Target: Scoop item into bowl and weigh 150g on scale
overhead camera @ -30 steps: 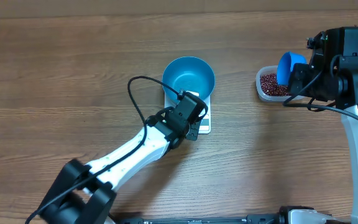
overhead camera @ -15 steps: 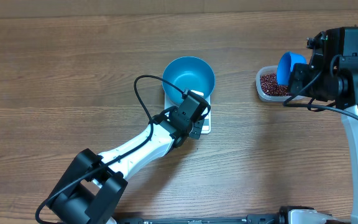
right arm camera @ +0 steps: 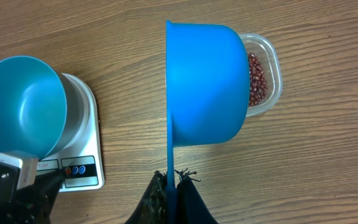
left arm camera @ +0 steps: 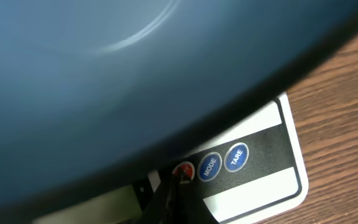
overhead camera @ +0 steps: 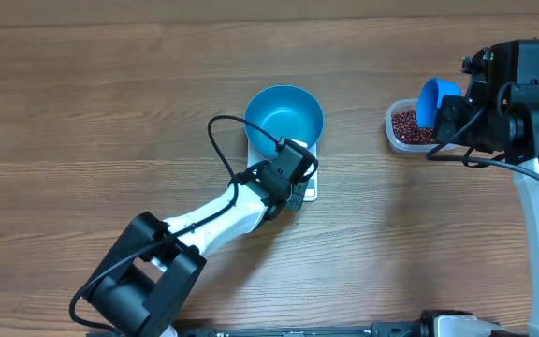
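The empty blue bowl [overhead camera: 284,114] stands on the white scale [overhead camera: 311,193]. My left gripper [overhead camera: 298,185] is shut, low over the scale's front strip. In the left wrist view its tip [left arm camera: 179,177] touches the red button beside the two blue ones on the scale [left arm camera: 260,180], with the bowl [left arm camera: 104,74] looming just above. My right gripper [right arm camera: 171,180] is shut on the handle of a small blue scoop [right arm camera: 207,87], held on its side over a clear tub [overhead camera: 393,133] of red-brown beans [right arm camera: 258,78]. No beans show in the scoop.
Bare wooden tabletop [overhead camera: 110,112] stretches to the left and between the scale and the tub. The right arm's black body [overhead camera: 522,103] sits at the right edge, next to the tub.
The left arm has swung in and its gripper has edged slightly right, onto the scale's front strip. The right arm, scoop and tub have not moved.
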Controlling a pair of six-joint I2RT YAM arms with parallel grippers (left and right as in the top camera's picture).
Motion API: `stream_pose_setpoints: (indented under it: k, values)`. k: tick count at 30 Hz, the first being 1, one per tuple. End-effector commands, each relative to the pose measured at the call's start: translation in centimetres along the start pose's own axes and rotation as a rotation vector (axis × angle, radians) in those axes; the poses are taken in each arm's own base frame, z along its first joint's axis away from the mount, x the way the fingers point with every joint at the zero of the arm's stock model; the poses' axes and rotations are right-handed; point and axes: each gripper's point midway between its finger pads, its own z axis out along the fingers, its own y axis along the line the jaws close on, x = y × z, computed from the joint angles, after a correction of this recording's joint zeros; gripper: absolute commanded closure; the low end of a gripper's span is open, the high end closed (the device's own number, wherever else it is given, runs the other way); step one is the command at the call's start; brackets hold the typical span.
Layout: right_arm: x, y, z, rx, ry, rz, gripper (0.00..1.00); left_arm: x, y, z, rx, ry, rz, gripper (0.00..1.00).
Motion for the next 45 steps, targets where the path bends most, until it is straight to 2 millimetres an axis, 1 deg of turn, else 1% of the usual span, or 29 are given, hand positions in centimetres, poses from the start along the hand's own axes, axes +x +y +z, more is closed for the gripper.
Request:
stream_pose_setpoints:
  k: [1, 8, 28, 35, 45]
  values:
    - [-0.7, 0.1, -1.0, -0.006, -0.038, 0.006, 0.96, 0.6, -0.3, 0.5, 0.006, 0.016, 0.034, 0.95]
    - [-0.7, 0.1, -1.0, -0.006, -0.037, 0.006, 0.96, 0.2, -0.4, 0.5, 0.012, -0.001, 0.046, 0.95]
    - [-0.8, 0.1, -1.0, -0.007, -0.041, 0.006, 0.96, 0.1, -0.5, 0.8, 0.015, -0.01, 0.044, 0.96]
    - [-0.8, 0.4, -1.0, -0.025, -0.04, 0.005, 0.96, 0.5, -0.4, 1.5, 0.009, 0.006, 0.047, 0.96]
    - [-0.8, 0.5, -1.0, -0.03, -0.04, 0.005, 0.96, 1.0, -0.2, 1.8, 0.0, 0.025, 0.048, 0.96]
